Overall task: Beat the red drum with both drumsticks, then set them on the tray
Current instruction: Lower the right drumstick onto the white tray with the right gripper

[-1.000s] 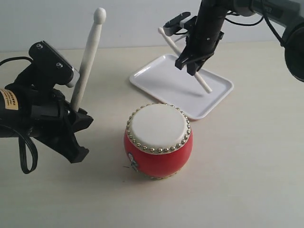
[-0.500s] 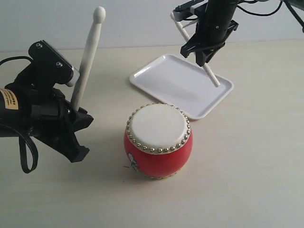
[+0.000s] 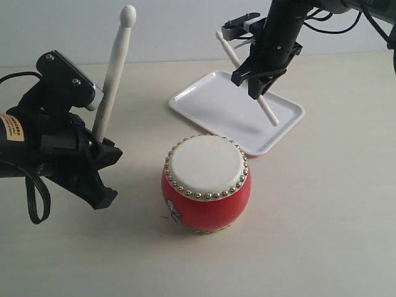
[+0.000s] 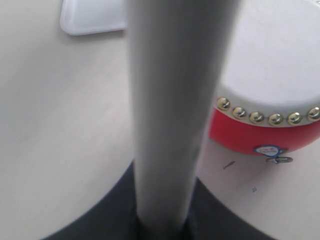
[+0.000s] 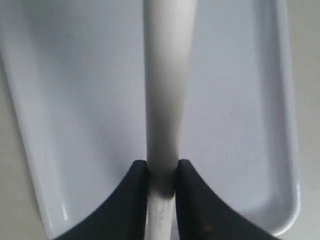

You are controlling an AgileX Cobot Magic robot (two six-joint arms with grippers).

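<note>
Over the tray (image 3: 207,105), drumstick (image 3: 267,111) in right hand (image 3: 255,86)

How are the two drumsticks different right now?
The left drumstick stands almost upright, knob on top; the right drumstick slants downward. The left drumstick is beside the red drum; the right drumstick is over the tray. Both are cream-white and clamped in shut jaws.
</note>
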